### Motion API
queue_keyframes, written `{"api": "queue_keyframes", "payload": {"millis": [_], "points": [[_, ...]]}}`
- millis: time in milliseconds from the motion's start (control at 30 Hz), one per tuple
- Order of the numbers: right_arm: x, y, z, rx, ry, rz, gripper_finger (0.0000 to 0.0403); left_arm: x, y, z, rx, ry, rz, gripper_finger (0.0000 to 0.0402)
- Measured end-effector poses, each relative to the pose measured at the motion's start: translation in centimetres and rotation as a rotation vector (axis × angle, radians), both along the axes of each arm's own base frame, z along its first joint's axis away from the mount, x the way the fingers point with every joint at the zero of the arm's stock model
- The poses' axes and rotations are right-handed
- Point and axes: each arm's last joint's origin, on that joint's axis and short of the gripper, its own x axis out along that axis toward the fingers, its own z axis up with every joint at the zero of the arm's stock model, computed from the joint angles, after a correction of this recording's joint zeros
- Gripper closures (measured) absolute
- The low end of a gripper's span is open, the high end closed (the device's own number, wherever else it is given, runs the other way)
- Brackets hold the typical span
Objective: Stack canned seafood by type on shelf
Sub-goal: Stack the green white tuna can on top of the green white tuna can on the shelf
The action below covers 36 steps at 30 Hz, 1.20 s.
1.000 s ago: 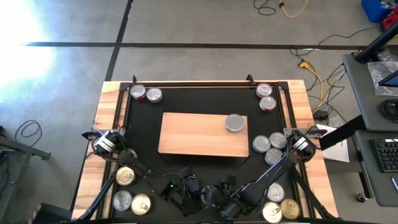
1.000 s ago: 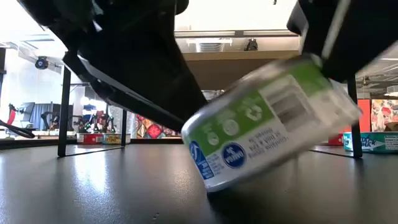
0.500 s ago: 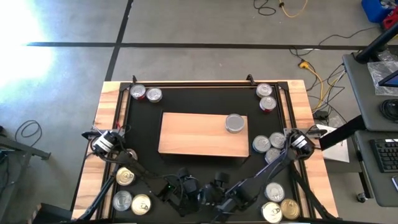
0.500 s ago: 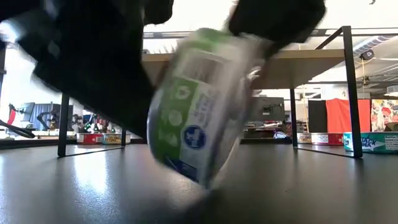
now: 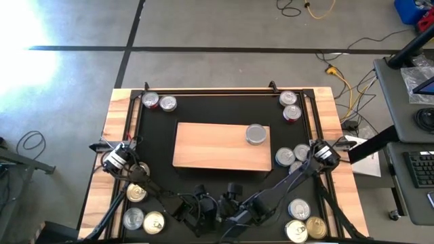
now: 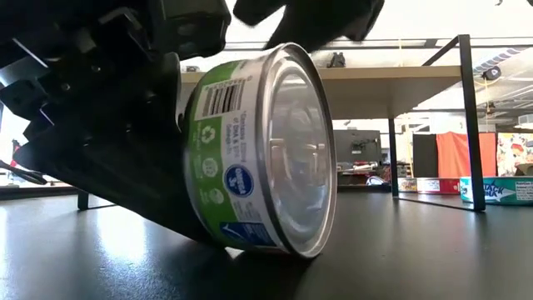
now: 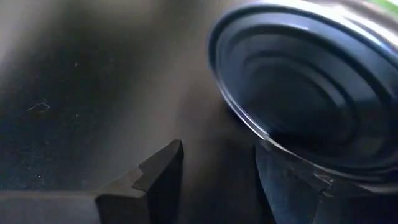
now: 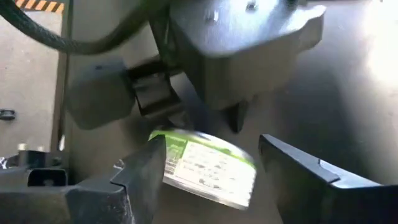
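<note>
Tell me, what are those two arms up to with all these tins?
Both arms meet at the near edge of the black mat over one green-labelled tin, tipped on its edge. The left tool is right against it; the right tool straddles it, fingers apart. One tin already sits on the wooden shelf; others wait around the mat.

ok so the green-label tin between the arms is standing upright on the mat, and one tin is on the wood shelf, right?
Not upright: the low view shows the green-label tin tipped on its edge on the mat, one flat end facing the camera. The rest holds: the high view shows one tin on the wood shelf.
</note>
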Motion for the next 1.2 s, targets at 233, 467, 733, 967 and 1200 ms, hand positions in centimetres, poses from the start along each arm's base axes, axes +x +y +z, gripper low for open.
{"api": "queue_keyframes", "payload": {"millis": [233,467,733,967,1200], "points": [[-1.5,0.6,2.3,-0.045,0.086,0.001,0.0174,-0.1,-0.1,0.0,-0.004,-0.003,0.009,0.0209],[-3.3,2.8,0.5,0.053,0.131,-0.060,0.0178,-0.5,-0.5,0.0,0.000,-0.006,0.002,0.0209],[-0.3,4.9,-3.6,0.201,-0.016,-0.036,0.0204,-0.7,-0.7,-0.1,0.007,-0.004,-0.008,0.0209],[2.4,4.6,-4.5,0.219,-0.064,-0.023,0.0221,-1.3,-0.9,0.2,0.031,0.037,-0.027,0.0210],[3.8,3.7,-4.8,0.183,-0.081,-0.025,0.0227,-2.7,-0.3,1.2,0.103,0.121,-0.037,0.0210]]}}
